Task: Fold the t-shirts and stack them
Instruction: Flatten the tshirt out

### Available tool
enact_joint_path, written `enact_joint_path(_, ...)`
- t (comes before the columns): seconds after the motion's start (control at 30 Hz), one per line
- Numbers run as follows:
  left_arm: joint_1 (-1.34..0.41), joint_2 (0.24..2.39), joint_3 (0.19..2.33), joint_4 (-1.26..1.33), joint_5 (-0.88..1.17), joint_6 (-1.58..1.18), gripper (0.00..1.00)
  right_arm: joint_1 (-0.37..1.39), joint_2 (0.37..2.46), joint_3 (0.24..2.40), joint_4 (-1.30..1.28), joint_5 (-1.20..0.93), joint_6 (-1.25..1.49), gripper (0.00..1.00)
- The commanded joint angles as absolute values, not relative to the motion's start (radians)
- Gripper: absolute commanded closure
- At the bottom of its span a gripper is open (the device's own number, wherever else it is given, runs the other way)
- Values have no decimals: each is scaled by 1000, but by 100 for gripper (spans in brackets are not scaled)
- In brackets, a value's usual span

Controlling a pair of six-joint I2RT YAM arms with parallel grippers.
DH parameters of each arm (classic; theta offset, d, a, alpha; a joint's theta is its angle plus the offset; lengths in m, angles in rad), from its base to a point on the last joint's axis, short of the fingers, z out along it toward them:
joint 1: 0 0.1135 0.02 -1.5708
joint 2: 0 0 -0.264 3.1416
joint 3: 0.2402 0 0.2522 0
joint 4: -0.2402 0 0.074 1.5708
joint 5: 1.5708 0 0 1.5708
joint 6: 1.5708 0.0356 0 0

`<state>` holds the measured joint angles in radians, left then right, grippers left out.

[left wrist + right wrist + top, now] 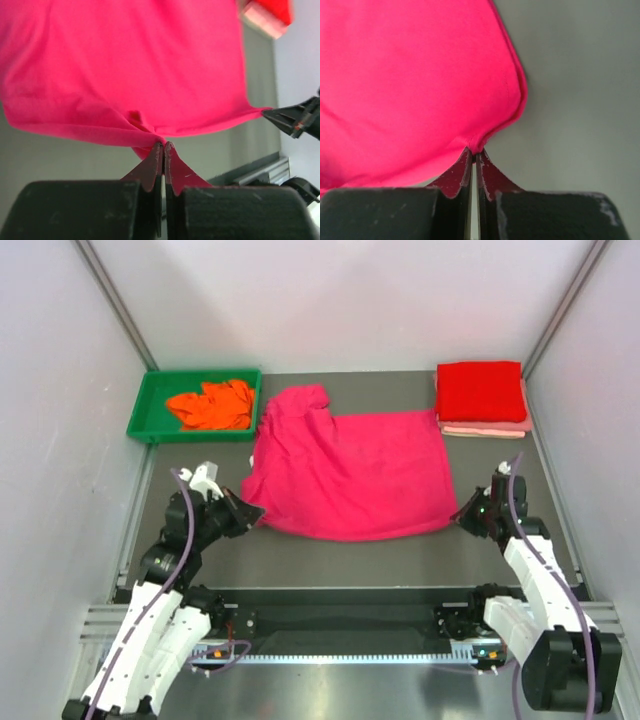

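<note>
Nearest us, a strip of bare bench [350,560] lies between the arm bases and the cloth. At its far edge both arms meet the magenta-pink t-shirt [350,475]. The left end effector [163,145] has its fingers pressed together on a puckered bit of the near hem at the shirt's left corner. The right end effector [474,150] is clamped the same way on the near right corner, where the hem curls into a small peak.

From both grips the shirt runs away from us. It lies spread on the middle of the bench, its long axis left to right along the line between the two pinches. Each arm is nearest its own corner, so neither needs to cross. We judge the coming move to be a fold that carries this near edge up and over toward the far edge.

The far left of the shirt is bunched and rumpled rather than flat. It sits just beside the green tray [200,374], though we cannot tell whether it touches. The orange t-shirt [212,405] lies crumpled in that tray. At the far right corner the bright red t-shirt [480,390] rests folded on the pale pink t-shirt [485,428], close to the magenta shirt's far right corner. Between tray and stack only a thin strip of the far bench is bare, behind the magenta shirt.
</note>
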<state>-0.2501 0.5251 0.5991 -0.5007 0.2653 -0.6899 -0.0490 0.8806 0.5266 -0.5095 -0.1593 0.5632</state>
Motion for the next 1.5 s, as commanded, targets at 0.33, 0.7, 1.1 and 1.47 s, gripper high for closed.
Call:
enact_joint_path(0.33, -252, 667, 575, -607, 279, -770, 100, -51, 582, 474, -727, 73, 736, 100)
enact_joint_path(0.7, -275, 641, 673, -704, 221, -735, 100, -49, 486, 512, -776, 9, 718, 100)
enact_joint_path(1.1, -275, 922, 1422, -686, 203, -488, 100, -49, 629, 1223, -785, 26, 558, 100)
enact_joint_path(1.47, -275, 1048, 1790, -770, 206, -382, 100, -49, 718, 1499, -821, 143, 502, 100)
